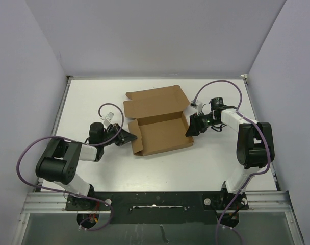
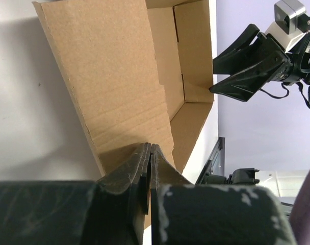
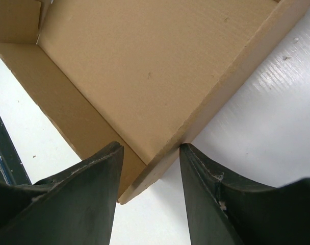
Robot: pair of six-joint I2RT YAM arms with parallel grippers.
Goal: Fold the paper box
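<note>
The brown paper box (image 1: 162,130) lies mid-table as a shallow tray, with its lid (image 1: 157,102) open flat toward the back. My left gripper (image 1: 129,137) is at the box's left side wall and shut; in the left wrist view its jaws (image 2: 150,145) are pressed together with nothing between them. My right gripper (image 1: 189,127) is open at the box's right wall. In the right wrist view (image 3: 151,146) one finger is inside the tray and one outside, astride the wall's near corner (image 3: 160,158). It also shows open in the left wrist view (image 2: 212,75).
The white table (image 1: 160,173) is closed in by grey walls at the left, back and right. A black rail (image 1: 155,201) runs along the near edge by the arm bases. Purple cables (image 1: 27,153) loop off both arms.
</note>
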